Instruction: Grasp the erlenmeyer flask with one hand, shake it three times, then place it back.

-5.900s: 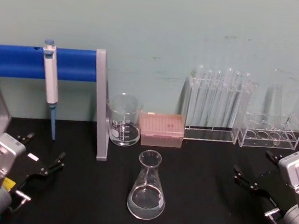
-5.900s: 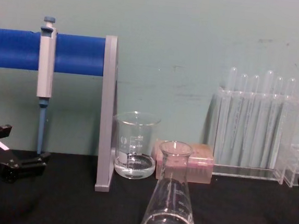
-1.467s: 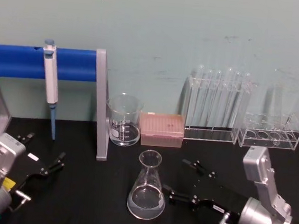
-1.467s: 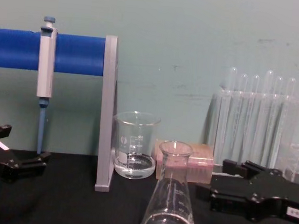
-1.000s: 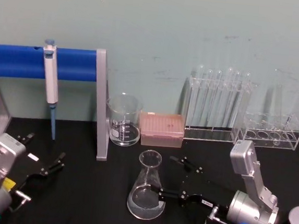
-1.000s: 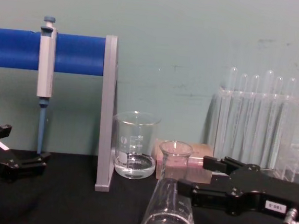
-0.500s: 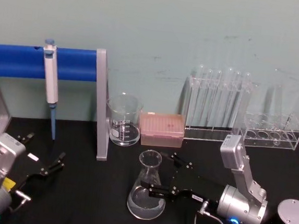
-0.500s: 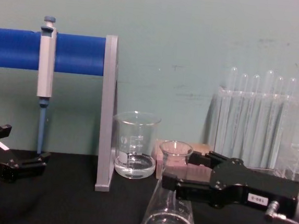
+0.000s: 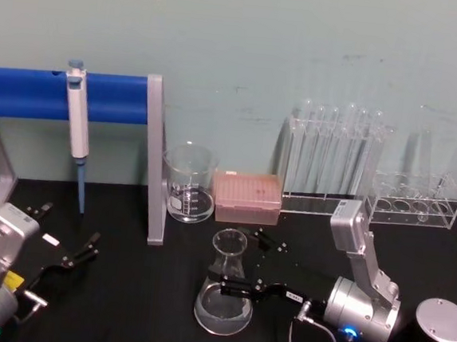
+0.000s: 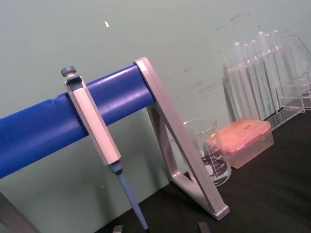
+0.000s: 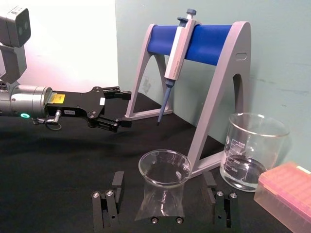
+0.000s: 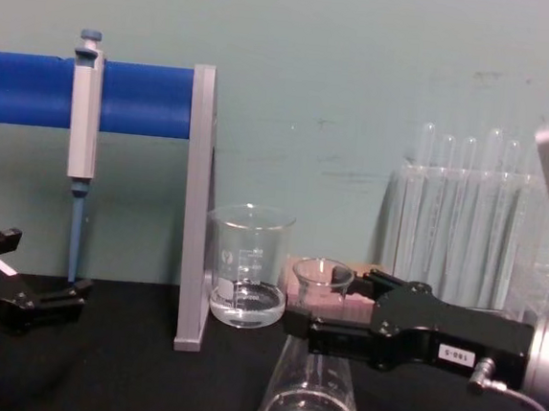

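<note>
Head view: one erlenmeyer flask [image 9: 223, 303], one beaker [image 9: 189, 183]; right gripper [image 9: 239, 258] jaws open astride neck; left gripper [image 9: 65, 226] open

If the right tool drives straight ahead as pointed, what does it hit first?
The flask: its neck sits between the open fingers of the right tool, so it would likely meet the palm first.

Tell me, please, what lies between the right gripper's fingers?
The flask: in the right wrist view its neck stands between the right gripper's open fingers, a gap on each side. The left gripper rests idle off to the left.
</note>
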You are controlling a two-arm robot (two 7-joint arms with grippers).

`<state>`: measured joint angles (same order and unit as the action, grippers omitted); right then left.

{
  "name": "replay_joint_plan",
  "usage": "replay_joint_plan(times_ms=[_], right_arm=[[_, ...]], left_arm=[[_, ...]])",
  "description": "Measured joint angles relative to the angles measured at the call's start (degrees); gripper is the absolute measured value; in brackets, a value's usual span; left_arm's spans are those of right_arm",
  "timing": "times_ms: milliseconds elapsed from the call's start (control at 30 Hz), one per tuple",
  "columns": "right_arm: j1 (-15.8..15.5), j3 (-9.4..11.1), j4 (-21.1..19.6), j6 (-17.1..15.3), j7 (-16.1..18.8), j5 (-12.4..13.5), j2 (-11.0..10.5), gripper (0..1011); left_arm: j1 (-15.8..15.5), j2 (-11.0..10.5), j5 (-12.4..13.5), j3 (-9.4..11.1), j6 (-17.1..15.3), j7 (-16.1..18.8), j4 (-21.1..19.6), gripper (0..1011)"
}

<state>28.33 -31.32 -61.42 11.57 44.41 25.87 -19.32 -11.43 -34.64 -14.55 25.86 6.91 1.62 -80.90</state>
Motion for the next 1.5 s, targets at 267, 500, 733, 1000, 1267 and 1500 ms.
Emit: replay_joint_plan(times_ms=[267, 500, 733, 1000, 1267, 1500], right_arm=[[0.26, -0.07, 0.4, 0.06, 0.0, 0.19, 0.33, 1003], [0.31, -0.05, 0.45, -0.18, -0.62, 0.2, 0.52, 1003], [0.29, -0.05, 0.27, -0.55, -1.07, 0.05, 0.5, 1003], [0.26, -0.01, 0.23, -0.55, -1.03, 0.06, 0.47, 1003], [0.24, 0.0, 0.23, -0.53, -0.99, 0.07, 0.47, 1003], [0.23, 0.0, 0.23, -0.52, -0.95, 0.07, 0.47, 1003]], left_arm=[[0.0, 0.0, 0.0, 0.0, 0.0, 0.0, 0.0, 1001], [0.0, 0.0, 0.0, 0.0, 0.0, 0.0, 0.0, 1001], [0.0, 0.0, 0.0, 0.01, 0.0, 0.0, 0.0, 1001], [0.0, 0.0, 0.0, 0.0, 0.0, 0.0, 0.0, 1001], [0.0, 0.0, 0.0, 0.0, 0.0, 0.0, 0.0, 1001], [0.0, 0.0, 0.0, 0.01, 0.0, 0.0, 0.0, 1001]])
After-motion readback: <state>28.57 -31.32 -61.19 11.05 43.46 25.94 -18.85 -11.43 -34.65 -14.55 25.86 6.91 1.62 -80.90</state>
